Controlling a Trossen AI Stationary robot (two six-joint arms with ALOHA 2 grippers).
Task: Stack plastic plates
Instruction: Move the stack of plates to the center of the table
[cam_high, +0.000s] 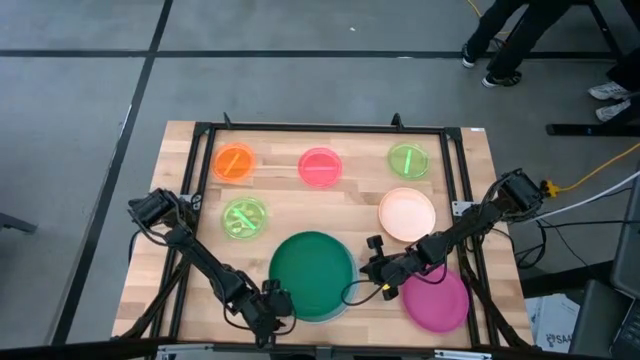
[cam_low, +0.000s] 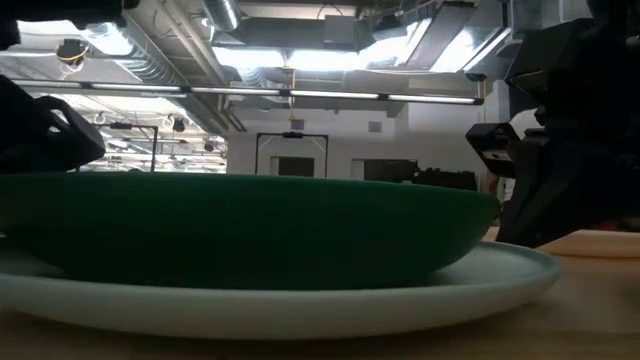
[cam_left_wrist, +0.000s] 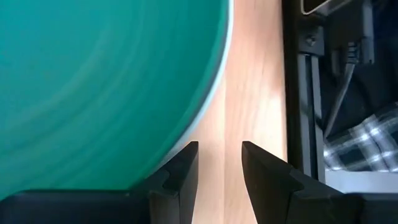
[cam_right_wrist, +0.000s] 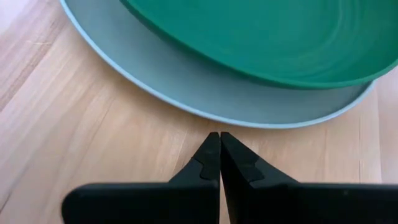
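Observation:
The large dark green plate (cam_high: 313, 272) lies inside the pale blue plate (cam_high: 345, 306) near the table's near edge; in the low view the green plate (cam_low: 250, 230) rests on the pale blue plate (cam_low: 300, 305). The magenta plate (cam_high: 436, 298) and the peach plate (cam_high: 407, 214) lie flat to their right. The small orange (cam_high: 235, 162), pink (cam_high: 320, 167) and two neon green plates (cam_high: 408, 160) (cam_high: 243, 217) lie farther back. My left gripper (cam_left_wrist: 219, 158) is open over bare wood beside the stack's near-left rim. My right gripper (cam_right_wrist: 220, 138) is shut, its tips just short of the pale blue rim (cam_right_wrist: 205, 115).
A black frame (cam_high: 320, 128) runs around the wooden table top (cam_high: 300, 205). Bare wood lies between the small plates and the large ones. A person's legs (cam_high: 500, 45) stand on the floor beyond the far right corner. Cables (cam_high: 590, 180) run at the right.

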